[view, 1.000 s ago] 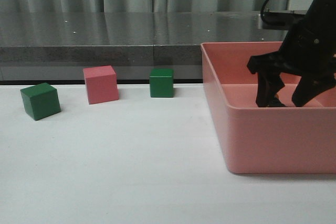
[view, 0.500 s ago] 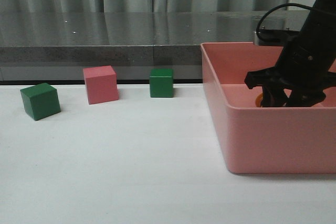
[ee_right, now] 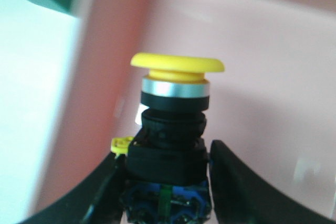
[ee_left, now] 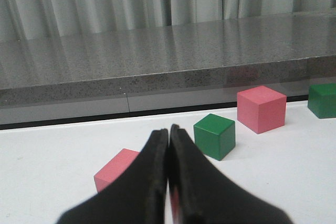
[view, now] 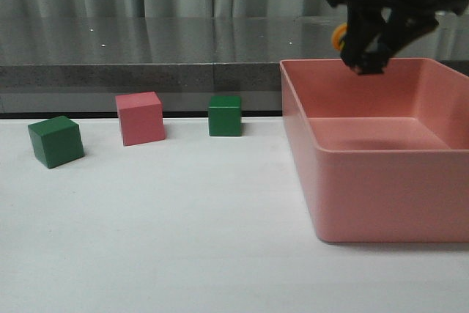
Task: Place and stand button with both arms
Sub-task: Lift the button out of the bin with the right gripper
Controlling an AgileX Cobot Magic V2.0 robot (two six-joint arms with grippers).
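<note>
Right end effector (view: 366,53): upper right of the frame, above the pink bin (view: 366,181); clamped on the button (ee_right: 176,124)
Left end effector (ee_left: 169,182): fingers pressed together, gripping nothing

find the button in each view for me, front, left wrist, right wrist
Front: button held high by the right claw, above the pink bin's back left area; only its yellow cap peeks out.
Left wrist: not in it.
Right wrist: button centre, between the claw's fingers.
Shared landmark: the pink bin.
</note>
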